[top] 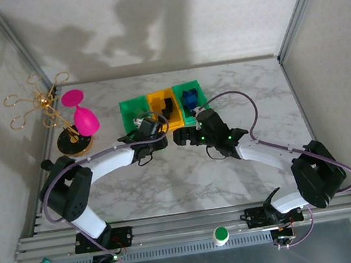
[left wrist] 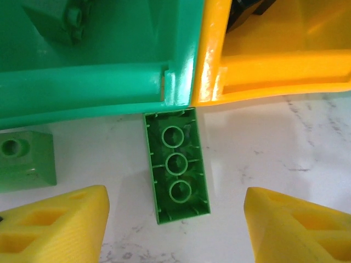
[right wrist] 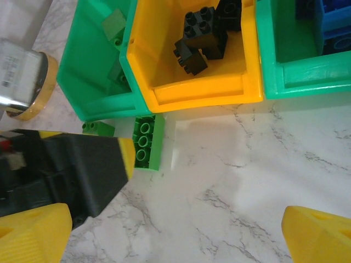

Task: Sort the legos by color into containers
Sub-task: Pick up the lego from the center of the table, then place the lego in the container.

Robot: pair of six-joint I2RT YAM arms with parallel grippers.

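Long green plastic lego brick (left wrist: 176, 167), lying underside up on the white grey-veined marble tabletop (top: 189, 182), its far end at the foot of the front walls where the left green rectangular plastic bin (left wrist: 82, 93) meets the orange-yellow middle bin (left wrist: 274, 71); a smaller green brick (left wrist: 24, 159) lies just to its left, apart from it. Left gripper (left wrist: 175, 193), yellow fingers spread wide, one on either side of the long brick, touching neither brick. Right gripper (right wrist: 175, 213), fingers likewise spread and holding nothing, over bare marble near the bins. Black bricks (right wrist: 200, 38) in the middle bin, blue bricks (right wrist: 329, 27) in the right green bin (right wrist: 307, 76). At far left, a pink plastic cup (top: 82, 115) on a gold wire stand. Pale plain walls in aluminium framing enclose the table; a green round button (top: 220, 233) sits on the near rail
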